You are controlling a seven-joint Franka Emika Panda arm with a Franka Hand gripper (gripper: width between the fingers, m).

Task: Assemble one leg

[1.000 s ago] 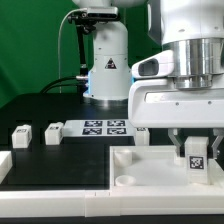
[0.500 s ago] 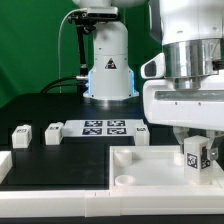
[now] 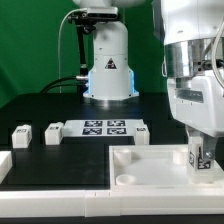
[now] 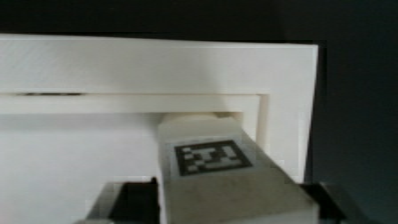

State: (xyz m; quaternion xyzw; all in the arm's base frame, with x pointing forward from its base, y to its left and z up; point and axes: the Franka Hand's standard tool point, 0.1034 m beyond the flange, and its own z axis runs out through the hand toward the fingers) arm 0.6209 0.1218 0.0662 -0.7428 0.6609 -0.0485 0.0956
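Observation:
My gripper (image 3: 199, 152) is opening around a leg (image 3: 198, 157), a small white block with a black-and-white tag, upright at the exterior view's right. The leg's lower end is at the top face of the big flat white panel (image 3: 150, 165), near the panel's right corner; whether it touches is unclear. In the wrist view the leg (image 4: 214, 158) fills the space between my gripper's (image 4: 222, 205) dark fingers, with the panel (image 4: 107, 80) beyond it. Three more legs lie on the black table: two at the left (image 3: 20, 135) (image 3: 52, 131) and one behind the panel (image 3: 141, 131).
The marker board (image 3: 104, 126) lies on the table behind the panel. The arm's white base (image 3: 108, 70) stands at the back. A white ledge (image 3: 50, 195) runs along the front, with a white block (image 3: 4, 165) at the far left.
My gripper has moved toward the exterior view's right and turned about its vertical axis, carrying the leg with it. The leg stays at about the same height at the panel's right corner.

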